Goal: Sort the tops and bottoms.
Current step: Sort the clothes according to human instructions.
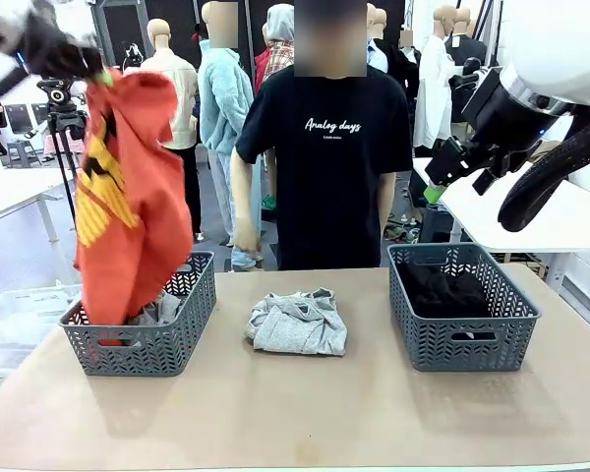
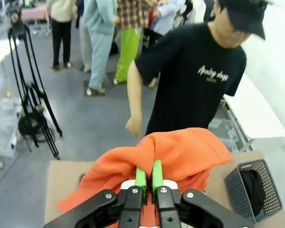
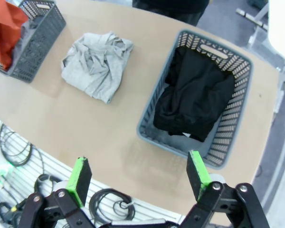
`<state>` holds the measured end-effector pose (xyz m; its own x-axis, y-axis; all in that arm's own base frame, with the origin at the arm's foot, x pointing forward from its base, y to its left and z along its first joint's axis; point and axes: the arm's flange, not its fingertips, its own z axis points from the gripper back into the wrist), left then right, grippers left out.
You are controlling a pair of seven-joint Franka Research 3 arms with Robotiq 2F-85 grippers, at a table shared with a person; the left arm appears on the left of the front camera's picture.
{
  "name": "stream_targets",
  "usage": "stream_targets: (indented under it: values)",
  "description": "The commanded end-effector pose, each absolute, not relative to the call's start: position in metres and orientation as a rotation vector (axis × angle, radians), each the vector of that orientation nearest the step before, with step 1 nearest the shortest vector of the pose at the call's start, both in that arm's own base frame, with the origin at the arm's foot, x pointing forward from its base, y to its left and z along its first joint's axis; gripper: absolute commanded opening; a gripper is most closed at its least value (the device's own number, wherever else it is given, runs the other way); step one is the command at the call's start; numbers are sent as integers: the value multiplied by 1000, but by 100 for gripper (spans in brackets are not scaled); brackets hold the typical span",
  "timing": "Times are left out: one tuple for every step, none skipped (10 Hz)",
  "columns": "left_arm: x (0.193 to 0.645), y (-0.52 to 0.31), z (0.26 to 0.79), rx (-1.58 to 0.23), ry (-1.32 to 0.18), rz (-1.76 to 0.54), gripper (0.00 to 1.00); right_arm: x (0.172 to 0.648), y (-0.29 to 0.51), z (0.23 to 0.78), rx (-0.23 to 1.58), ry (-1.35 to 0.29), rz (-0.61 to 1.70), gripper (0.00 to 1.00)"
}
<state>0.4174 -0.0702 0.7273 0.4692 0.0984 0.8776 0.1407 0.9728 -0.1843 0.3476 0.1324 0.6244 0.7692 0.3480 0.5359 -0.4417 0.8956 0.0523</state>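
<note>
Two grey baskets are counted: the left basket (image 1: 138,352) and the right basket (image 1: 464,346). Three tops are seen. The orange T-shirt (image 1: 128,197) is pinched between the closed fingers of the left gripper (image 2: 148,167) and hangs straight down below them, long axis vertical, its lower end sunk into the left basket on a grey piece (image 1: 163,311). The light grey sweatshirt (image 3: 97,64) lies crumpled on the table (image 1: 295,413), ahead of the right gripper (image 3: 138,166), whose fingers are spread wide and empty. One black garment (image 3: 194,95) is bundled in the right basket, just beyond those fingers.
</note>
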Motion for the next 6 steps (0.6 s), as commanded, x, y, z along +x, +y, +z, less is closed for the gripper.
stream_targets:
  values:
    - [414,-75,693,-268,-1080,40,0,347,133,626,172,-533,429,100]
    - [414,-73,682,-246,-1047,72,0,347,133,626,172,-533,429,100]
    - [408,-70,688,-175,-1001,140,0,347,133,626,172,-533,429,100]
    - [423,-75,676,-254,-1031,22,0,347,133,626,172,-533,429,100]
    - [423,-75,676,-254,-1031,22,0,347,133,626,172,-533,429,100]
    - [423,-75,676,-254,-1031,22,0,347,133,626,172,-533,429,100]
